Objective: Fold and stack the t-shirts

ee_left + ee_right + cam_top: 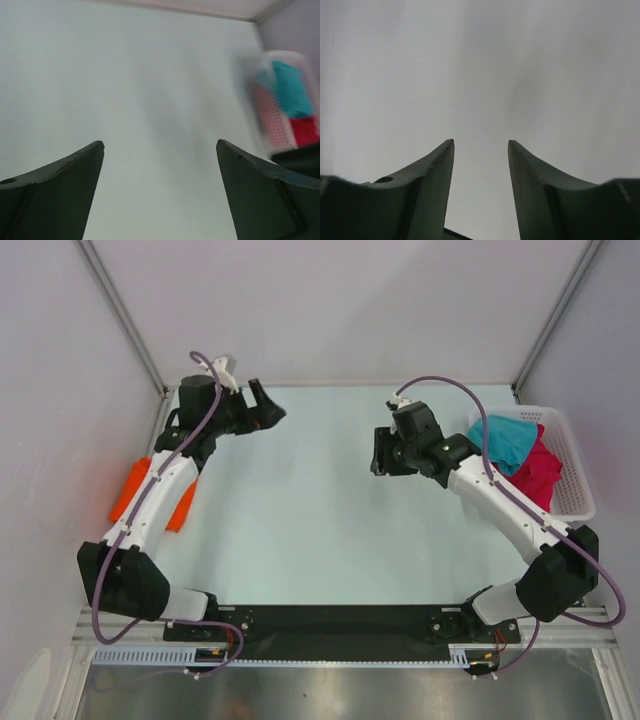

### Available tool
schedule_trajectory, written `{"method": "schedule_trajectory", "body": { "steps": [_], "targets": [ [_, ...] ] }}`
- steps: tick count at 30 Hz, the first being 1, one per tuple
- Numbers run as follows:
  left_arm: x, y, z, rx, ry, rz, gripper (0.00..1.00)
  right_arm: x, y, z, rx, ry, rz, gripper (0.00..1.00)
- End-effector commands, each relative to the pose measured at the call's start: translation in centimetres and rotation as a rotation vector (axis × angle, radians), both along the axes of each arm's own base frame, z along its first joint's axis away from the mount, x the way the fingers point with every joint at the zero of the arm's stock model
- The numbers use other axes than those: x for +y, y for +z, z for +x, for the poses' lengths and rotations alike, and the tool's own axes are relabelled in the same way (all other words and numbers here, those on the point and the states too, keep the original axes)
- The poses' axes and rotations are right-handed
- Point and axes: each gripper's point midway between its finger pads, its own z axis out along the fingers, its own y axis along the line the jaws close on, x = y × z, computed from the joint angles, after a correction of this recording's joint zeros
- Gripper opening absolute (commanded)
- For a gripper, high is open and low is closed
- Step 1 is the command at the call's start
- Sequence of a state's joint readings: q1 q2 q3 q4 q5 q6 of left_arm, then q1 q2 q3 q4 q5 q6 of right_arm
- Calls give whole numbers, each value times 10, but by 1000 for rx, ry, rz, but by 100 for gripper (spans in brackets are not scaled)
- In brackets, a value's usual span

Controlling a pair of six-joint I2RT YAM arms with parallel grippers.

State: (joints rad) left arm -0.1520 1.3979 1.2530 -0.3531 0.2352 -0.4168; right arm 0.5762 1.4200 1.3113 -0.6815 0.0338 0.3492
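An orange t-shirt [130, 487] lies at the table's left edge, mostly hidden under my left arm. A teal t-shirt [503, 441] and a magenta-pink t-shirt [537, 473] lie bunched in the white basket [575, 475] at the right; they show blurred in the left wrist view, teal [291, 89] above pink [305, 130]. My left gripper [268, 406] is open and empty over the far left of the table, seen also in its wrist view [160, 145]. My right gripper [381, 455] is open and empty left of the basket, over bare table [481, 142].
The pale green table [320, 510] is walled by white panels at the back and sides. The black base rail [340, 620] runs along the near edge. The basket stands against the right wall.
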Motion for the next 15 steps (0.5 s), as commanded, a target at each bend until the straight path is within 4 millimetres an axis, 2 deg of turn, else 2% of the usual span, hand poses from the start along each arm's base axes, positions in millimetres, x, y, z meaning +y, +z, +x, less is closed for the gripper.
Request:
{"method": "schedule_trajectory", "body": {
  "steps": [1, 3, 4, 5, 6, 7, 8, 9, 10, 11, 13, 14, 15],
  "targets": [
    [-81, 65, -43, -136, -484, -252, 100, -19, 17, 45, -126, -133, 7, 56],
    [-98, 63, -56, -121, -547, -375, 100, -32, 27, 62, -199, -192, -98, 56],
    [-102, 59, -59, -119, -545, -376, 100, -54, 30, 73, -234, -298, -205, 55],
    [-111, 45, -67, -104, -563, -345, 100, -69, 12, 78, -191, -345, -320, 55],
    [-113, 38, -70, -93, -557, -316, 100, -80, 12, 83, -200, -393, -390, 55],
    [-115, 31, -73, -82, -551, -296, 100, -97, 20, 92, -236, -475, -471, 55],
    [-122, 20, -83, -56, -574, -290, 100, -104, 9, 95, -214, -496, -530, 56],
    [-125, 15, -87, -45, -581, -292, 100, -115, 7, 99, -212, -532, -565, 56],
    [-128, 15, -91, -52, -594, -294, 100, -128, 11, 101, -236, -592, -624, 59],
    [-134, 5, -100, -28, -611, -293, 100, -136, 5, 103, -229, -621, -671, 63],
    [-137, -6, -110, -16, -625, -289, 99, -158, 8, 106, -244, -715, -730, 71],
    [-143, -9, -117, -12, -644, -289, 100, -165, 6, 108, -234, -736, -737, 72],
    [-145, -13, -121, -4, -652, -293, 100, -180, -1, 112, -212, -777, -749, 72]
  ]
}}
